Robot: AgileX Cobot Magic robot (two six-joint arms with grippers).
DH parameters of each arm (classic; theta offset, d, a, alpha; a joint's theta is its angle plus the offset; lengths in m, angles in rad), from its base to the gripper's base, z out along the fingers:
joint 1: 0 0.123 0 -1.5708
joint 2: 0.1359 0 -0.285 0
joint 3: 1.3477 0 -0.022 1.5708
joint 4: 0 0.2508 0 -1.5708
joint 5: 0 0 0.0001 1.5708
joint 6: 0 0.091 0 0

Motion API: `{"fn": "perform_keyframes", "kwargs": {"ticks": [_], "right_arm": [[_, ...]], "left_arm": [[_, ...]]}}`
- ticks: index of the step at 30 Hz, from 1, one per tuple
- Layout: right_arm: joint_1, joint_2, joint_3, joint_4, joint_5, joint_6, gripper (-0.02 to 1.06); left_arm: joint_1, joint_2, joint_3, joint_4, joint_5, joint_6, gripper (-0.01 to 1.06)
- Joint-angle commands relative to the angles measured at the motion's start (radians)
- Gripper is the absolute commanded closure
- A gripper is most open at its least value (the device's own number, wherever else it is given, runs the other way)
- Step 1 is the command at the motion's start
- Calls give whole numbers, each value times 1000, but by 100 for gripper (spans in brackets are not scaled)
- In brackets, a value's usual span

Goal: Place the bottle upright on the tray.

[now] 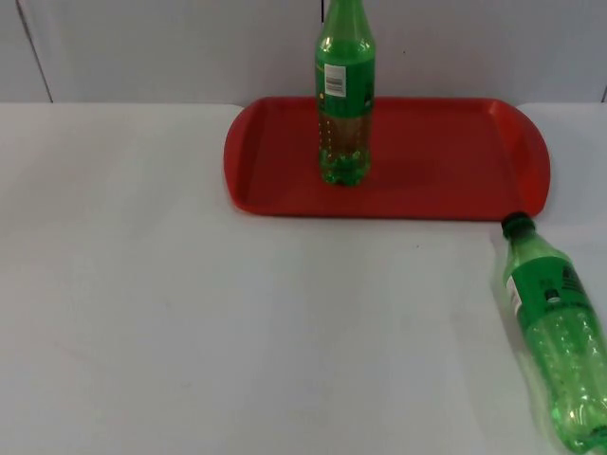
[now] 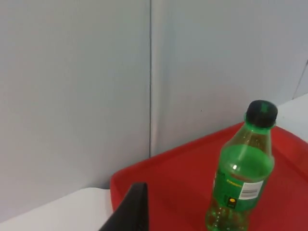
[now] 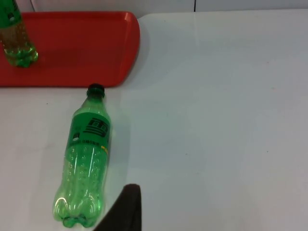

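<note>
Done: one green standing bottle [image 1: 344,95] is up straight on the red tray [image 1: 455,161], near its left side
Left to do: the lying bottle [image 1: 560,341] is on its side on the white table [image 1: 190,313], just past the tray's right front corner, cap toward the tray
Left claw: it looks at the tray and the standing bottle; I cannot tell if it is open
Right claw: it hangs to the right of the lying bottle; I cannot tell if it is open
My guess: about half the job is done

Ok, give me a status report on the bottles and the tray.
One bottle upright on red tray. Second bottle lying on table, cap toward tray. Right claw fingertip beside it. Path clear.
</note>
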Motion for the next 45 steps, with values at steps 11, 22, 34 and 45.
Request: {"fn": "perform_keyframes", "kwargs": {"ticks": [11,22,34,45], "right_arm": [[-1,-2,1,2,-7,3,0],[-1,-2,1,2,-7,3,0],[-1,-2,1,2,-7,3,0],[-1,-2,1,2,-7,3,0]], "left_arm": [[1,-95,6,156,-69,-13,0],[1,-105,6,156,15,-70,0],[1,-195,6,156,641,-208,0],[1,-193,6,-468,916,627,0]]}}
